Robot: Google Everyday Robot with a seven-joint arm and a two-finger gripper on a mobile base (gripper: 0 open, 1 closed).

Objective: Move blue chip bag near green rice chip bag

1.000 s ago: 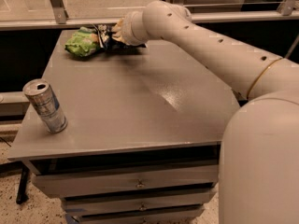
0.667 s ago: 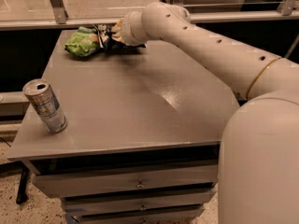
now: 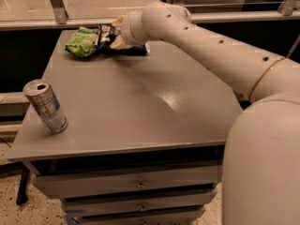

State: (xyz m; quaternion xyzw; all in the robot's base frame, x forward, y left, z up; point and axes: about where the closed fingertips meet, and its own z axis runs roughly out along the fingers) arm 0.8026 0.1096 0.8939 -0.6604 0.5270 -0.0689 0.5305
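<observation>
The blue chip bag lies on the far left part of the grey table, dark navy with white lettering. Its left edge touches the green rice chip bag, a bright green wrinkly bag lying just to its left. My gripper is at the end of the white arm reaching in from the right. It sits low over the blue bag, and its fingers are spread with part of the bag between them. The wrist hides the middle of the blue bag; its right end shows under the arm.
A silver-blue drink can stands upright near the table's front left edge. Drawers run below the front of the table. A metal rail and glass lie behind the table's far edge.
</observation>
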